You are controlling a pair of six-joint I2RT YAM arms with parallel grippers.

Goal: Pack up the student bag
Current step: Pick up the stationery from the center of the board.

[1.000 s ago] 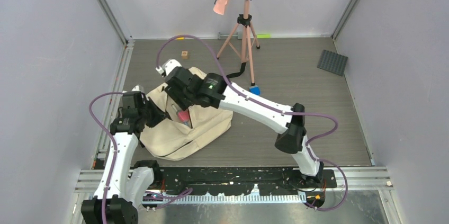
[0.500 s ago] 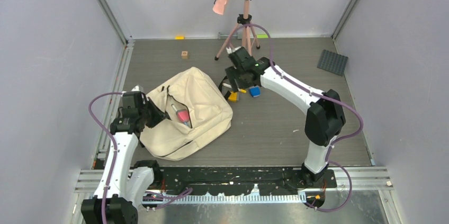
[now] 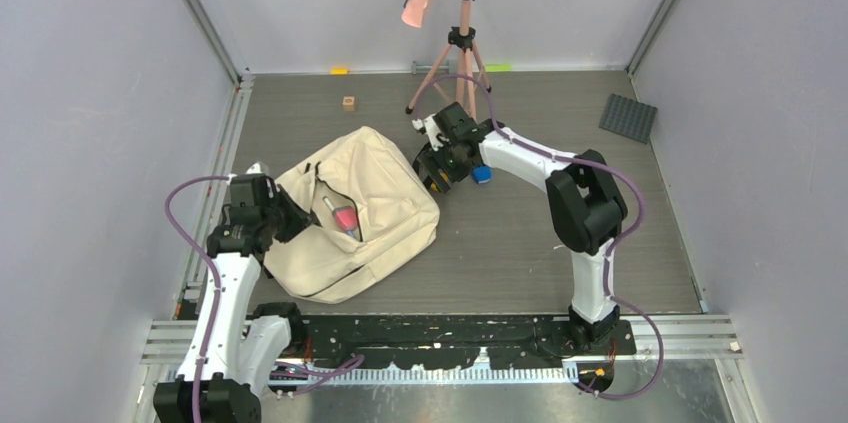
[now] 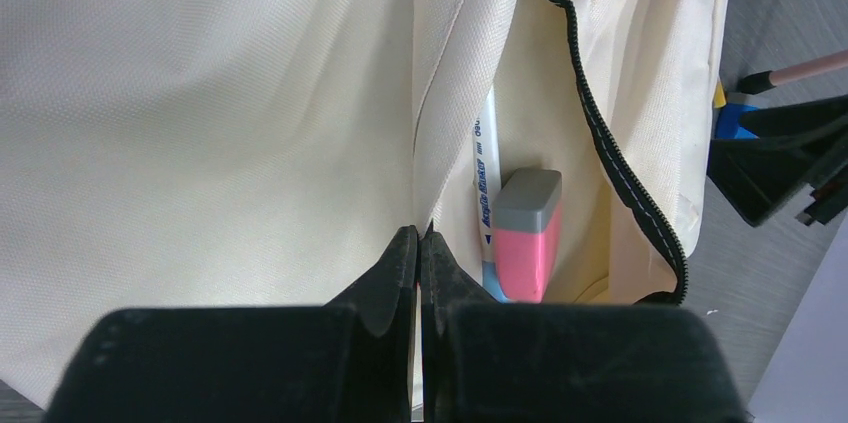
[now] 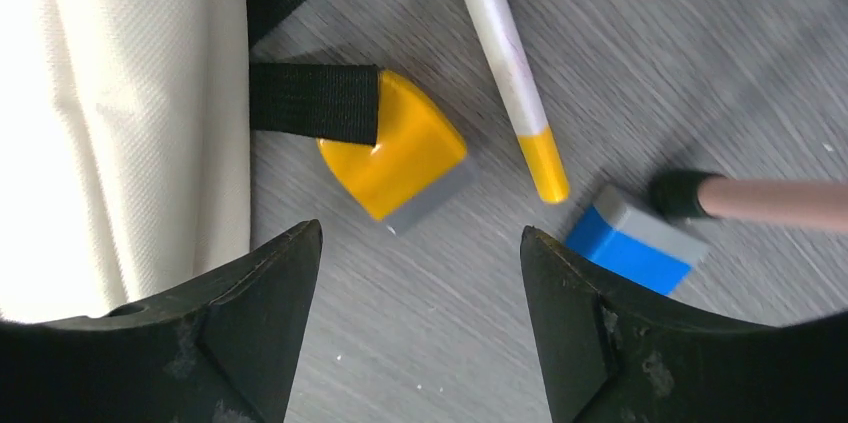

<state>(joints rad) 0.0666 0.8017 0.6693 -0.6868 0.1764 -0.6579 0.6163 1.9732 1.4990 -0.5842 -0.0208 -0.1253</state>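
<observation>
Hovering wide open and empty, right claw (image 5: 418,235) straddles the yellow eraser (image 5: 392,155), which lies just beside the bag (image 5: 120,123), aslant across its gap; left claw (image 4: 420,243) pinches bag cloth.

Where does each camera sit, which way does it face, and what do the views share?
Top external: above and behind the robot, looking down on the table; left arm and right arm show whole.
Left wrist: on the left arm, looking along shut jaws pinching fabric of the student bag, toward a pink eraser inside.
Right wrist: on the right arm, looking down between open jaws at a yellow eraser and blue eraser.
Shared: all three show the bag; top and left wrist, the pink eraser.
</observation>
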